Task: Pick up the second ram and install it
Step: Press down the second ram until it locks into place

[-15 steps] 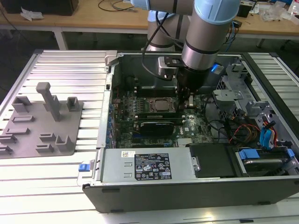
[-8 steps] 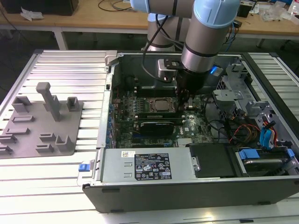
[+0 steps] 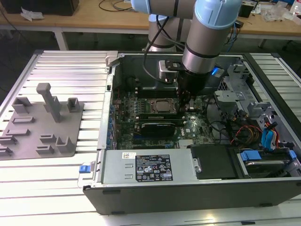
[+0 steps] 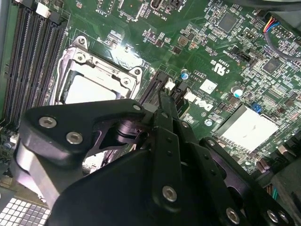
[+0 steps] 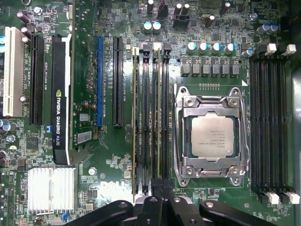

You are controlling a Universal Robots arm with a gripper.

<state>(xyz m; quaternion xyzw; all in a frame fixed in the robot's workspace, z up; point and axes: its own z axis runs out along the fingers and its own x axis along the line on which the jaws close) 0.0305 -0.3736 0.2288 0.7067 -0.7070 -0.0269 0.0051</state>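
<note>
- Green stick, the second ram (image 5: 157,117), stands on edge in a black memory slot between the CPU socket (image 5: 212,136) and the graphics card (image 5: 61,94). It looks at least partly in; I can't tell whether it is fully seated.
- Another stick (image 5: 135,117) sits two slots over, parallel to it, on the graphics card side.
- The hand (image 5: 162,188) is narrow, with the fingers (image 4: 164,122) nearly together. It sits over one end of that stick, in line with its long axis. I can't tell whether the tips are pinching or just pressing on its top edge.
- In the exterior view the hand (image 3: 185,106) is down inside the open PC case (image 3: 141,188), just at 3 o'clock of the socket. The slot bank runs 9-to-3 there, so the hand is at its 3 o'clock end.
- The key relation: stick directly under the hand, axis running away towards 9 o'clock.
- The grey tray (image 3: 28,141) lies on the desk (image 3: 70,66), well apart at 9 o'clock of the case.
</note>
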